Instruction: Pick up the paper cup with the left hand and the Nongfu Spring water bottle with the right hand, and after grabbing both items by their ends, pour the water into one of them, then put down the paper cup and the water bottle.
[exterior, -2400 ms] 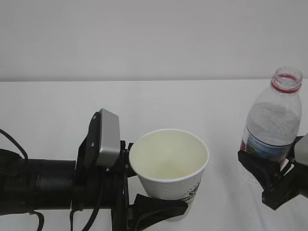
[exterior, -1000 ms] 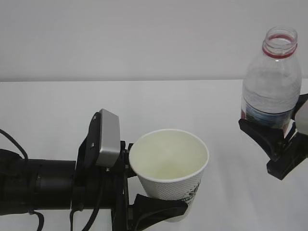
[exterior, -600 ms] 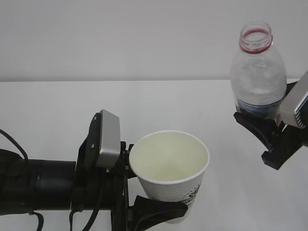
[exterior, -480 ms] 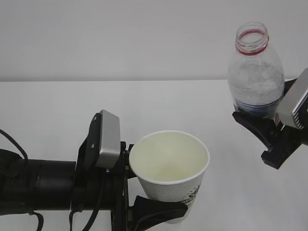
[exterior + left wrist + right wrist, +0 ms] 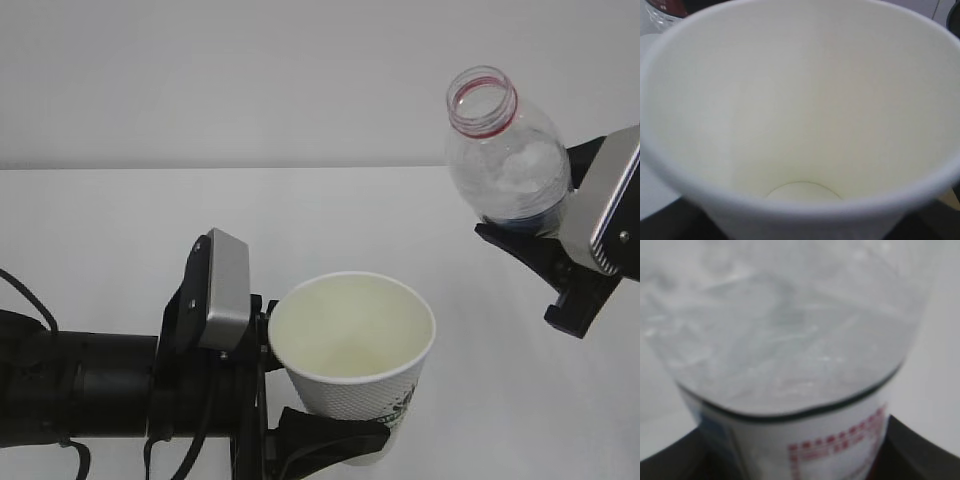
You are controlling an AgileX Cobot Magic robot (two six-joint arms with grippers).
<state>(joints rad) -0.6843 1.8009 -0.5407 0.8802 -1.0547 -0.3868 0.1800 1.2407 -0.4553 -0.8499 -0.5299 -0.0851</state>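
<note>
Clear bottle (image 5: 505,150) has gone up and now tips toward the paper cup (image 5: 352,345). My right claw (image 5: 545,250) clamps the bottle, my left claw (image 5: 290,400) clamps the cup. Pouring comes next.

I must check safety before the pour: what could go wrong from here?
The bottle is open, tilted and held high, up and right of the cup, so water may miss or splash. The right gripper holds it low, so it may tip further. The left gripper holds the light cup only near its base.
</note>
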